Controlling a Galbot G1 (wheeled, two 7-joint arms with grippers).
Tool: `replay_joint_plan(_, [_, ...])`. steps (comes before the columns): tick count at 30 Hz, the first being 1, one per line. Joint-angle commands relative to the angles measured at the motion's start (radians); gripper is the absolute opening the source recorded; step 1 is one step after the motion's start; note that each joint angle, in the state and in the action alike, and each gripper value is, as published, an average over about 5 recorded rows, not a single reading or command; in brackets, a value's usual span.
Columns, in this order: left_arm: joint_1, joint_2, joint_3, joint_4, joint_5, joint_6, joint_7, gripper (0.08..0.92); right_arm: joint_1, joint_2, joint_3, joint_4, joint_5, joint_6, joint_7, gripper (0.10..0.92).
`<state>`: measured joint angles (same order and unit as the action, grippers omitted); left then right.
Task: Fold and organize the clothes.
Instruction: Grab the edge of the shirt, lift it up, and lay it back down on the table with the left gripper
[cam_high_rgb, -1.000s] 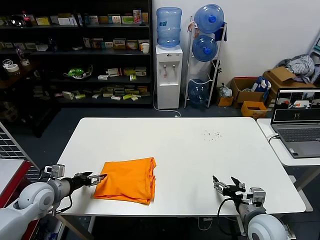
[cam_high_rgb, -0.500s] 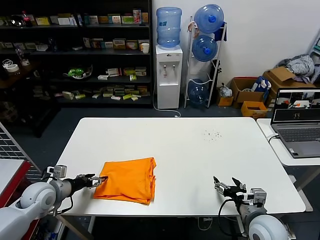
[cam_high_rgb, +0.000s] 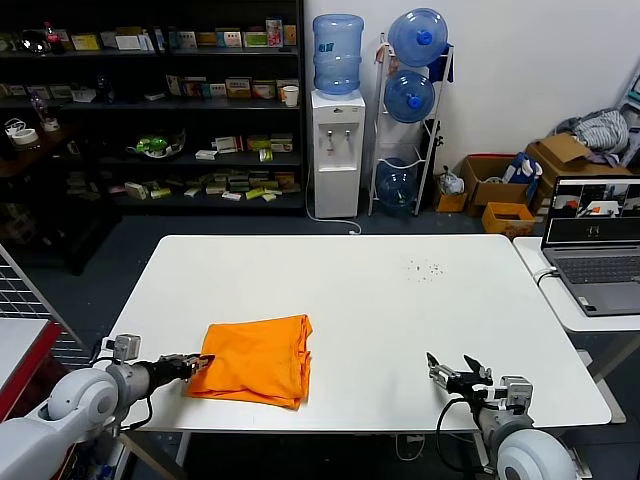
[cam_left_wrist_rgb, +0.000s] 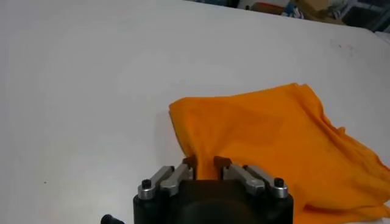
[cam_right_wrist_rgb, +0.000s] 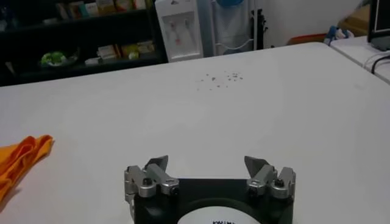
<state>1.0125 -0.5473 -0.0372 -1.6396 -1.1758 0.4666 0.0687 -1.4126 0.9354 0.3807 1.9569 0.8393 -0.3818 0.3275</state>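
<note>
While the left hand (cam_high_rgb: 200, 360) nips the near-left edge of the folded shirt, here is how the step reads.

Shirt: the orange T-shirt (cam_high_rgb: 255, 358) lies folded into a rough rectangle on the white desk (cam_high_rgb: 400, 300), right in front of the left hand and well apart from the right one.

Left hand: low at the desk surface, fingers drawn in close on a pinch of orange cloth; in the left wrist view the fabric (cam_left_wrist_rgb: 274, 140) rises into the narrow gap between the fingertips (cam_left_wrist_rgb: 189, 162).

Grip quality: it looks like a shallow bite on the edge only. I cannot tell how many layers are caught, and that matters here.

Right hand: the right hand (cam_high_rgb: 452, 373) hovers over bare desk far to the side of the shirt, fingers spread wide, nothing between them, waiting.

Step in hand: my guess is securing the edge for another fold or a tidy-up pull.

How to do it well: close firmly before lifting, raise just enough to clear the desk, and carry the edge straight across the stack so the layers below stay put.

Risk: thin fabric may slip out, or the whole stack may drag sideways and lose its shape.
</note>
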Motion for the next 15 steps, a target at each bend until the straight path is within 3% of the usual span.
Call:
replay_joint_plan(1, [-0.001, -0.006, 0.003, 0.001, 0.0, 0.001, 0.002, 0.274, 0.0, 0.002, -0.001, -0.003, 0.001, 0.001, 0.0, 0.823])
replay_joint_plan(8, [0.006, -0.02, -0.024, -0.025, -0.008, -0.001, -0.021, 0.099, 0.002, 0.004, -0.001, -0.008, 0.001, 0.002, 0.0, 0.823])
replay_joint_plan(15, [0.06, 0.004, -0.114, -0.212, -0.011, 0.018, -0.11, 0.092, 0.008, 0.008, -0.005, -0.021, 0.0, 0.008, -0.008, 0.823])
